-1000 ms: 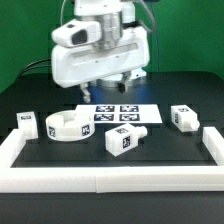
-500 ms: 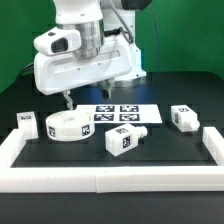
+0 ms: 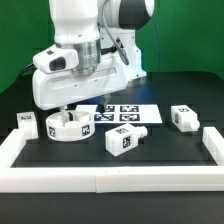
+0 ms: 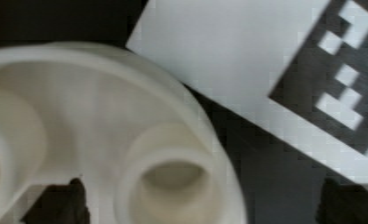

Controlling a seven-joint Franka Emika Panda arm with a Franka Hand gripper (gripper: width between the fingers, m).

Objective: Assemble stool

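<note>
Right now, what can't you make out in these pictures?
1. Gripper: exterior view, the arm's white housing hides most of it; contact with the seat unclear.
2. Seat, wrist view: blurred, cut off by the edges.
3. Tags on the legs: exterior view, too small to read.

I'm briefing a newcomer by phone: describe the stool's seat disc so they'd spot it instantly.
Inside the white border rail, look to the exterior view's left, under the gripper. The seat disc lies there beside the marker board; it alone is round and rimmed, unlike the blocky leg nearby.
</note>
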